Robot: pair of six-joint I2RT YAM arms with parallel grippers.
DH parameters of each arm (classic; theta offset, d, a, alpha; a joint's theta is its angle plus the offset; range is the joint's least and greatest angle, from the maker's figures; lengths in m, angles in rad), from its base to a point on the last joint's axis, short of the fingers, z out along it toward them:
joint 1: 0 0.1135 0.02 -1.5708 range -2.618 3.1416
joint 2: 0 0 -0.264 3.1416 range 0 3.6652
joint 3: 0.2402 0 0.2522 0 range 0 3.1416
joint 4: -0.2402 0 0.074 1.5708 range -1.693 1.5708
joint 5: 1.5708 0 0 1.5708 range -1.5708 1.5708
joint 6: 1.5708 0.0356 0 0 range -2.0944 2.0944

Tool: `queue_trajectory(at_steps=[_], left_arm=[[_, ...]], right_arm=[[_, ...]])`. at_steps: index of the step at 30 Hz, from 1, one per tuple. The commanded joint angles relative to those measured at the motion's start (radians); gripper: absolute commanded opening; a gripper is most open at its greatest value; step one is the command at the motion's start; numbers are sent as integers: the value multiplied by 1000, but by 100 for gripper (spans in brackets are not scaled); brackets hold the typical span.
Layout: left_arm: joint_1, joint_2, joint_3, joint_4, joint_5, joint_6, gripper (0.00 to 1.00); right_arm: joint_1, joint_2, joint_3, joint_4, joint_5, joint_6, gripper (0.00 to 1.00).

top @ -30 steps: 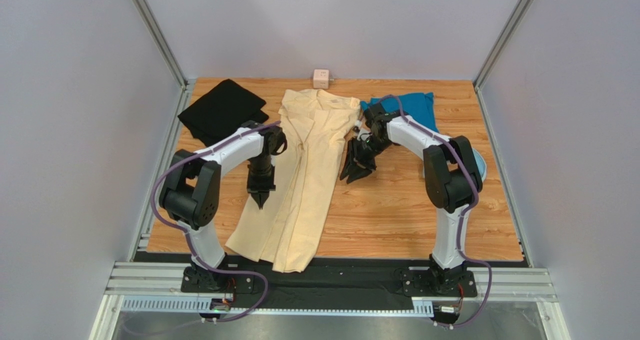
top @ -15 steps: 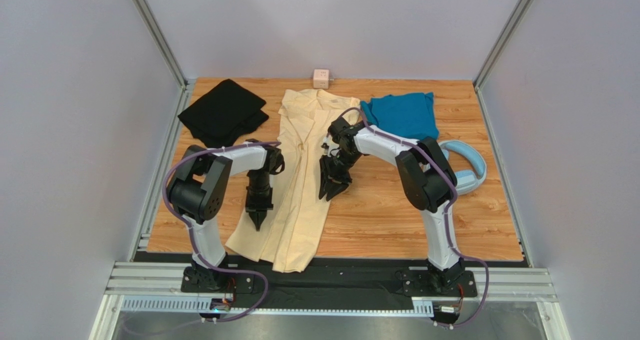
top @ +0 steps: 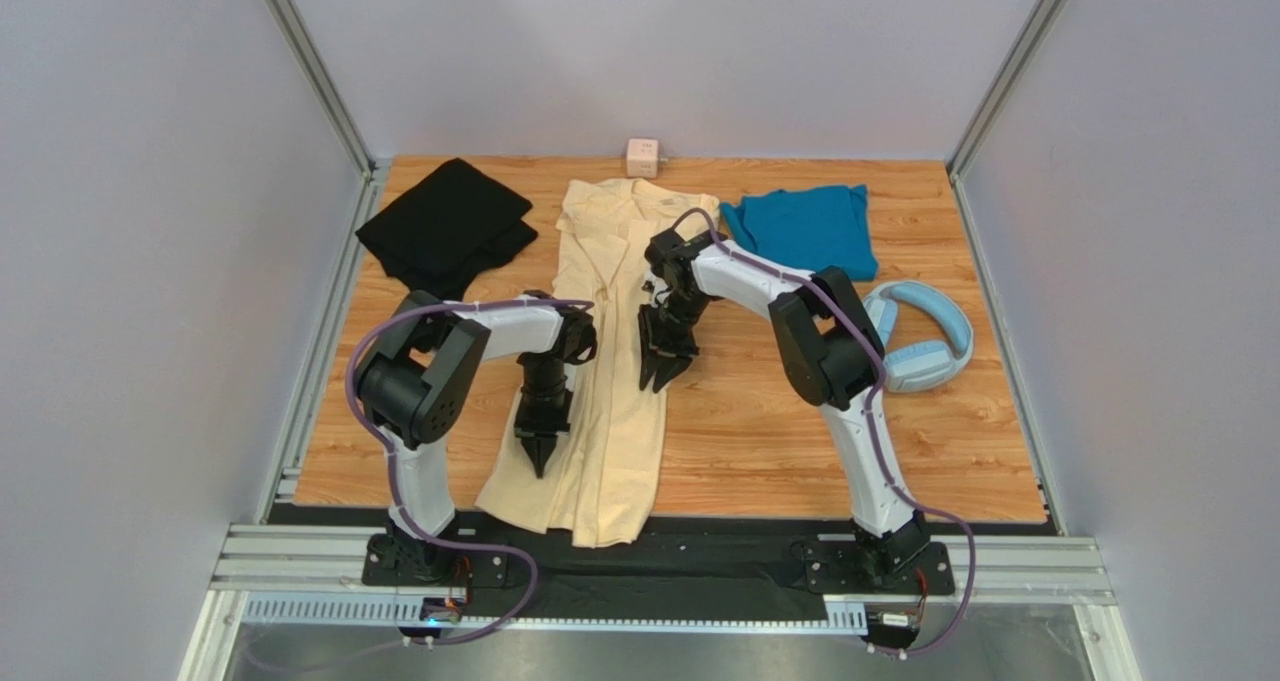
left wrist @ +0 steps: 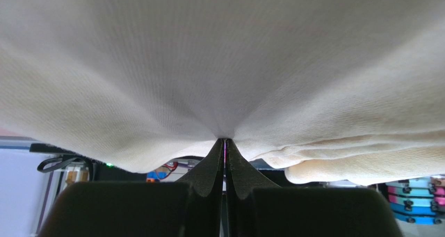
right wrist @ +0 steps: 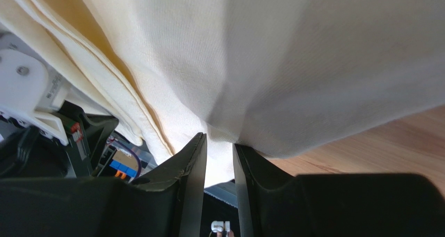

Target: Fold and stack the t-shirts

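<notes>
Left gripper [left wrist: 225, 143] and right gripper [right wrist: 219, 140] are each at the soft, finely woven cream t-shirt [top: 616, 411], centre; headphones [top: 914, 363] lie right.

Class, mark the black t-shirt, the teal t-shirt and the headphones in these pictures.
black t-shirt [top: 443, 224], top view, middle of the cloth.
teal t-shirt [top: 812, 231], top view, middle of the cloth.
headphones [top: 920, 363], top view, near ear cup.

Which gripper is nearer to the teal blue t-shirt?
Right. The right gripper is over the cream-yellow t-shirt at its right edge, left of the teal blue t-shirt and nearer the camera. The left gripper is on the same shirt's left side, farther left and even nearer.
</notes>
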Motion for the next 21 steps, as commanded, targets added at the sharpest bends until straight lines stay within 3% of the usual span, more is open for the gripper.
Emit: queue_trajectory(at_steps=[1, 8, 11, 15, 18, 19, 21], left_arm=[[-59, 66, 62, 60, 85, 2, 6], [-115, 84, 139, 16, 96, -21, 6], [-111, 28, 153, -33, 57, -37, 8], [-44, -113, 191, -115, 33, -52, 9], [27, -276, 225, -130, 52, -41, 21], [44, -340, 229, -135, 53, -35, 32], [87, -385, 220, -133, 44, -20, 41]], right_arm=[[-48, 10, 56, -52, 104, -14, 31], [-118, -18, 127, -141, 122, -68, 31], [-126, -93, 113, -138, 100, -100, 39], [-126, -226, -24, -101, 40, -103, 54], [-126, -341, -185, -46, -38, -95, 54], [-126, -361, -230, -23, -60, -95, 54], [-123, -403, -301, -12, -103, -114, 54]])
